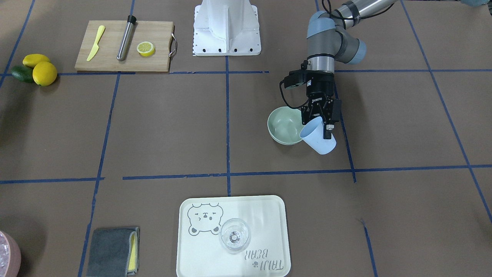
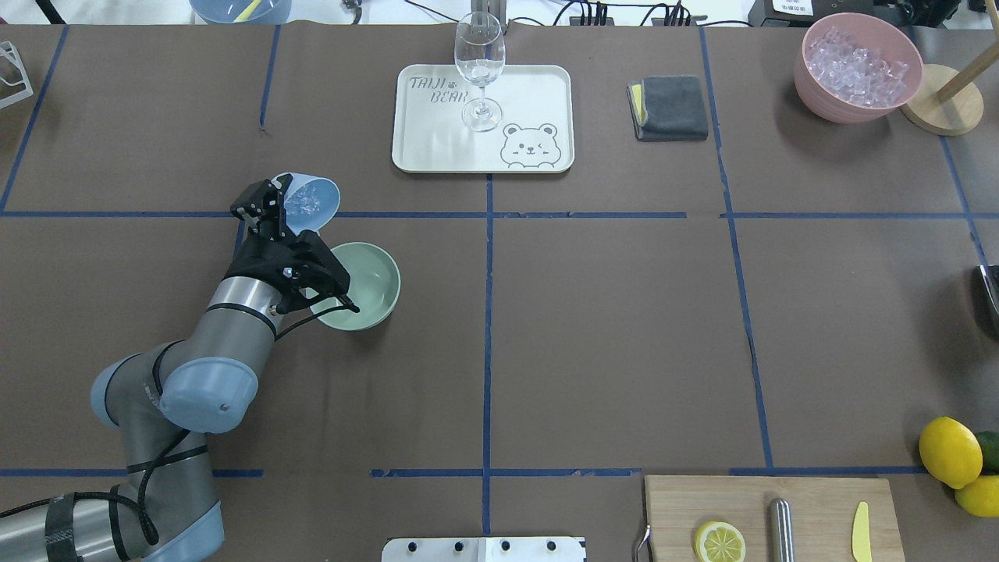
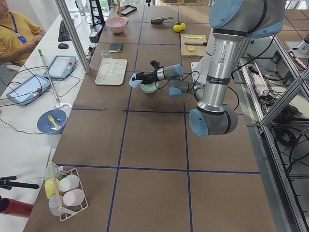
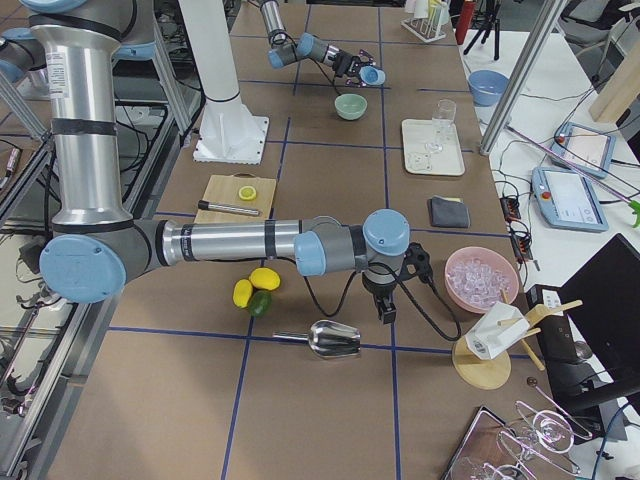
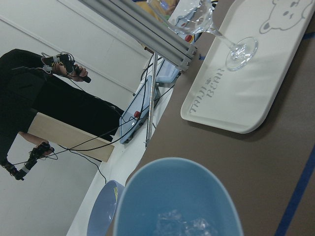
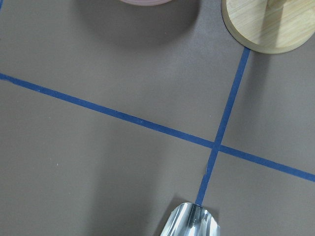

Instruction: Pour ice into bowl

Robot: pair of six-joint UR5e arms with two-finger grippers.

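Brown paper marked off by blue tape lines covers the table (image 2: 593, 328).

1. Left gripper (image 1: 317, 120): the fingers are closed around the body of a blue cup (image 1: 318, 135), one finger on each outer side. The cup is held off the table and tilted, with its mouth turned toward the robot's side.
2. Ice (image 2: 303, 201): a small heap of clear cubes lies inside the tilted cup, low against the wall (the left wrist view shows it at the bottom of the cup).
3. Bowl (image 2: 388, 275): the pale green bowl stands upright on the table just beside the cup, on the robot's side of it. In the front-facing view the cup's rim overlaps the bowl's edge.
4. Right gripper (image 4: 385, 308): it hangs over the table near a metal scoop (image 4: 335, 340) and a pink bowl (image 4: 482, 280) of ice cubes. It appears only in the right side view, so the state of its fingers cannot be told.
5. Other items: a wine glass (image 2: 478, 66) stands on a cream tray (image 2: 538, 86), well apart from the green bowl.
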